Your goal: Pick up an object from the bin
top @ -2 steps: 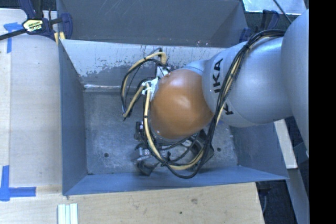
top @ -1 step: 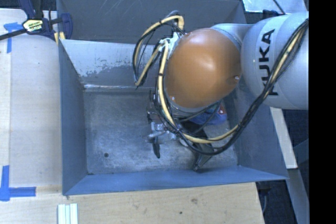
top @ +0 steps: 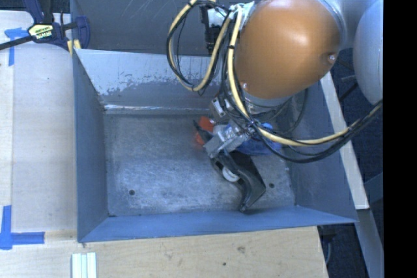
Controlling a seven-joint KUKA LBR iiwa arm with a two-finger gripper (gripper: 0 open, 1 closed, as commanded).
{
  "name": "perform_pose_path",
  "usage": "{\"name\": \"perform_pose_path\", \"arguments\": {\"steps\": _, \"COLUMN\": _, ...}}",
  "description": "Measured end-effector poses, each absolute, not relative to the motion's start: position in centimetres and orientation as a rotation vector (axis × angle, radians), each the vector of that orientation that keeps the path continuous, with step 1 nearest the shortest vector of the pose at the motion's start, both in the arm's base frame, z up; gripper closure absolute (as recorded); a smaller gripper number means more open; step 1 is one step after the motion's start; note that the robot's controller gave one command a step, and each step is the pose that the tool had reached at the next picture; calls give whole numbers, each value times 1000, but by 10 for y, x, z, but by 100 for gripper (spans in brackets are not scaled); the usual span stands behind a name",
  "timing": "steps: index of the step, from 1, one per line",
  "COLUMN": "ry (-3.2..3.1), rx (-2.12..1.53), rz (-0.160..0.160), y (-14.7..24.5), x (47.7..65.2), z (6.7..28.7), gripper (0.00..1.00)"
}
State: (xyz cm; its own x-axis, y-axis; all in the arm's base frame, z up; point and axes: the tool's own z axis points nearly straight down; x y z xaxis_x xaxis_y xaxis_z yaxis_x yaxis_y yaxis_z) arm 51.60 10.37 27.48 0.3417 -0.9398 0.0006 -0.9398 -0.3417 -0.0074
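Fingers (top: 251,189) sit low by the right side of the bin (top: 90,159) — we cannot tell if they are open or shut, or if they hold anything. We see a little white round thing (top: 229,172) just beside them, and a red thing (top: 204,126) near. We think nothing is lifted yet — the pick is left to do.

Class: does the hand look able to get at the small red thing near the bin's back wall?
Probably yes. The red thing lies uncovered on the bin floor, close beside the hand, with bare floor on its left. The arm hides its right side.
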Motion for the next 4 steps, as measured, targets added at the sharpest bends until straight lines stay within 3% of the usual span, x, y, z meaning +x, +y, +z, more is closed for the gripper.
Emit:
{"name": "perform_pose_path", "arguments": {"steps": 1, "ry": 1352, "rx": -2838, "rz": 6, "y": 89, "x": 522, "z": 245, "gripper": 100}}
{"name": "perform_pose_path", "arguments": {"steps": 2, "ry": 1417, "rx": -2804, "rz": 3, "y": 55, "x": 522, "z": 223, "gripper": 100}}
{"name": "perform_pose_path", "arguments": {"steps": 3, "ry": 1170, "rx": -2915, "rz": 12, "y": 159, "x": 539, "z": 132, "gripper": 100}}
{"name": "perform_pose_path", "arguments": {"steps": 4, "ry": 1161, "rx": -2914, "rz": -3, "y": 164, "x": 563, "z": 168, "gripper": 100}}
